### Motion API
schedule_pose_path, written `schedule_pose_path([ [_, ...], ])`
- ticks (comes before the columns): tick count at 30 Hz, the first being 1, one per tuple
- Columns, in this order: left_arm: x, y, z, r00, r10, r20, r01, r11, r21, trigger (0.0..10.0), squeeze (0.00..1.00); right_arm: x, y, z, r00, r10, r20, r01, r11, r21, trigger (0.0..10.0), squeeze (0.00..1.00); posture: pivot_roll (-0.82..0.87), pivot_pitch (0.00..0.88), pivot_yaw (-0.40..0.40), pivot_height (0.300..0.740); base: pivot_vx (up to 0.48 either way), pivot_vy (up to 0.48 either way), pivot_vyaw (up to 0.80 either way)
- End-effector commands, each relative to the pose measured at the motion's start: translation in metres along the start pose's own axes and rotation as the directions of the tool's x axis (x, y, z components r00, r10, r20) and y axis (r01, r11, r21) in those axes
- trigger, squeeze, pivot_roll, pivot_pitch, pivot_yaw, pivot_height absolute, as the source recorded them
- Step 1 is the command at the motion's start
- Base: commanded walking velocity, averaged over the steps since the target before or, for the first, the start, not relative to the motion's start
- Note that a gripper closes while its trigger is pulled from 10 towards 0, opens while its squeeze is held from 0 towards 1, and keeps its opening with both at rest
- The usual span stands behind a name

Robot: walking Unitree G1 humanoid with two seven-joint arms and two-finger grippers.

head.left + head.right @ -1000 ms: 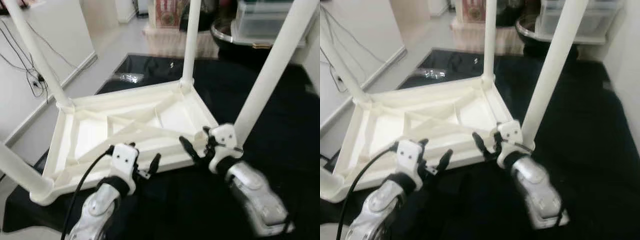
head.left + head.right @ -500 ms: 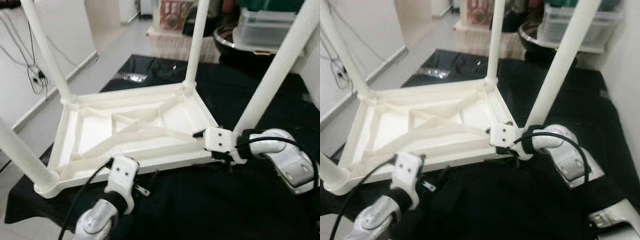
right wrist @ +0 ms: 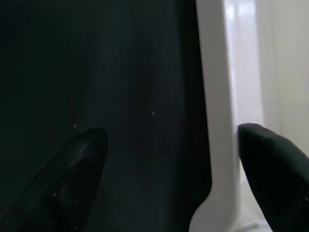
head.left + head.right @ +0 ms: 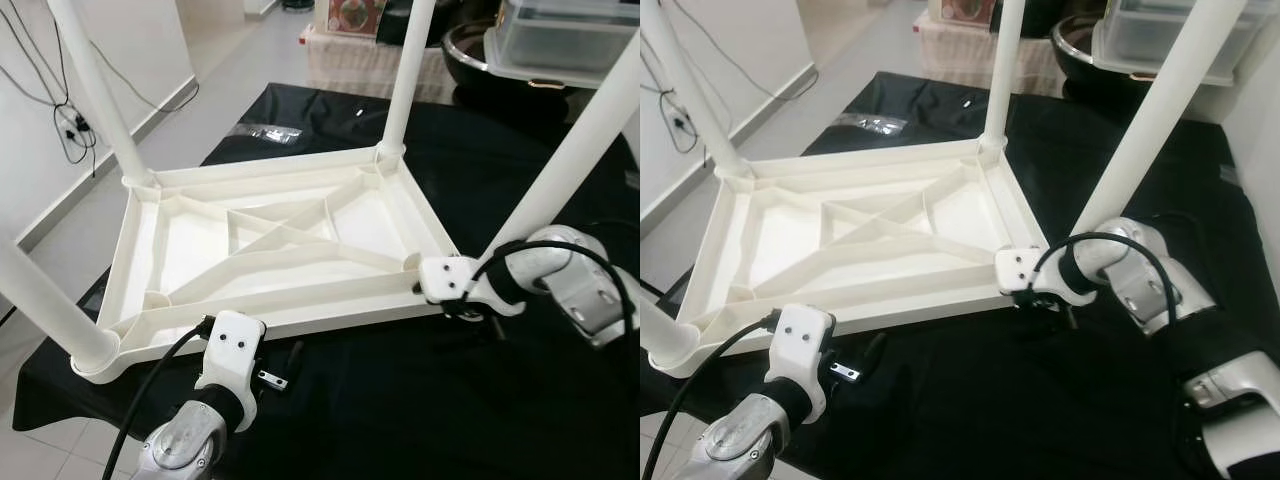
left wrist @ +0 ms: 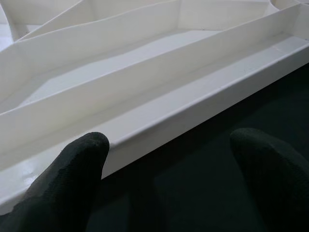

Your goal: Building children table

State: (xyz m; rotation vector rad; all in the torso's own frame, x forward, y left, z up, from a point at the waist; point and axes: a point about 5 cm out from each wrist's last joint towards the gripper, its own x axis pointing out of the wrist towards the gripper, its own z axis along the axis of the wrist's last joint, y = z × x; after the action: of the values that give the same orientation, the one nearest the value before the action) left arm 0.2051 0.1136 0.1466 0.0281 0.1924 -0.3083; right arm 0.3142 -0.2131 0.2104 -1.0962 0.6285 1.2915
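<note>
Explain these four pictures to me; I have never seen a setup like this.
This is a humanoid robot with two silver arms, each ending in two long black fingers. The two wide pictures come from the cameras in its head, looking down. The two close pictures come from cameras on its wrists, looking along the fingers.

A white plastic children's table lies upside down on a black cloth, its four round white legs pointing up.

The right gripper is at the table's near right corner, jaws open, one finger inside the rim. The left gripper is low by the near long edge, jaws open, one finger against the rim. Nothing is clamped.
</note>
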Motion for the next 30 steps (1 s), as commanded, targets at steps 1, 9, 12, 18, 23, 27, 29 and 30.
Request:
schedule_pose_path([
  [1, -0.004, 0.001, -0.01, 0.998, 0.008, -0.066, -0.009, 1.0, -0.019, 10.0, 0.0, 0.007, 0.003, -0.008, 0.997, 0.051, -0.053, -0.051, 0.999, -0.003, 10.0, 0.0, 0.05, 0.171, -0.028, 0.74, 0.0, 0.0, 0.0],
  [9, -0.004, 0.0, -0.006, 0.997, 0.005, -0.072, -0.007, 1.0, -0.026, 10.0, 0.0, 0.021, -0.004, -0.007, 0.999, -0.014, -0.049, 0.013, 1.0, -0.019, 0.0, 0.0, 0.06, 0.165, -0.026, 0.74, 0.0, 0.0, 0.0],
  [12, -0.004, -0.001, -0.005, 0.998, -0.002, -0.071, 0.0, 1.0, -0.025, 10.0, 0.0, 0.019, -0.007, -0.005, 0.998, -0.036, -0.044, 0.036, 0.999, -0.017, 0.0, 0.0, 0.06, 0.159, -0.023, 0.74, 0.0, 0.0, 0.0],
  [18, -0.003, -0.002, -0.004, 0.997, -0.009, -0.071, 0.007, 1.0, -0.024, 10.0, 0.0, 0.018, -0.005, -0.013, 0.992, -0.018, -0.125, 0.012, 0.999, -0.052, 0.0, 0.0, 0.05, 0.153, -0.025, 0.74, 0.0, 0.0, 0.0],
  [23, -0.004, -0.002, -0.006, 0.995, -0.015, -0.097, 0.01, 0.999, -0.045, 10.0, 0.0, 0.017, 0.011, -0.027, 0.969, 0.061, -0.238, -0.083, 0.993, -0.085, 10.0, 0.0, 0.05, 0.151, -0.033, 0.74, 0.0, 0.0, 0.0],
  [27, -0.005, -0.005, -0.01, 0.989, -0.054, -0.139, 0.045, 0.996, -0.072, 10.0, 0.0, 0.015, 0.015, -0.031, 0.963, 0.073, -0.258, -0.099, 0.991, -0.09, 10.0, 0.0, 0.05, 0.156, -0.038, 0.74, 0.0, 0.0, 0.0],
  [29, -0.008, -0.009, -0.013, 0.981, -0.095, -0.169, 0.08, 0.993, -0.092, 10.0, 0.0, 0.013, 0.019, -0.033, 0.961, 0.082, -0.265, -0.108, 0.991, -0.085, 10.0, 0.0, 0.05, 0.158, -0.038, 0.74, 0.0, 0.0, 0.0],
  [30, -0.009, -0.008, -0.013, 0.982, -0.087, -0.166, 0.074, 0.994, -0.085, 10.0, 0.0, 0.013, 0.019, -0.033, 0.96, 0.08, -0.268, -0.106, 0.991, -0.083, 10.0, 0.0, 0.05, 0.159, -0.039, 0.74, 0.0, 0.0, 0.0],
])
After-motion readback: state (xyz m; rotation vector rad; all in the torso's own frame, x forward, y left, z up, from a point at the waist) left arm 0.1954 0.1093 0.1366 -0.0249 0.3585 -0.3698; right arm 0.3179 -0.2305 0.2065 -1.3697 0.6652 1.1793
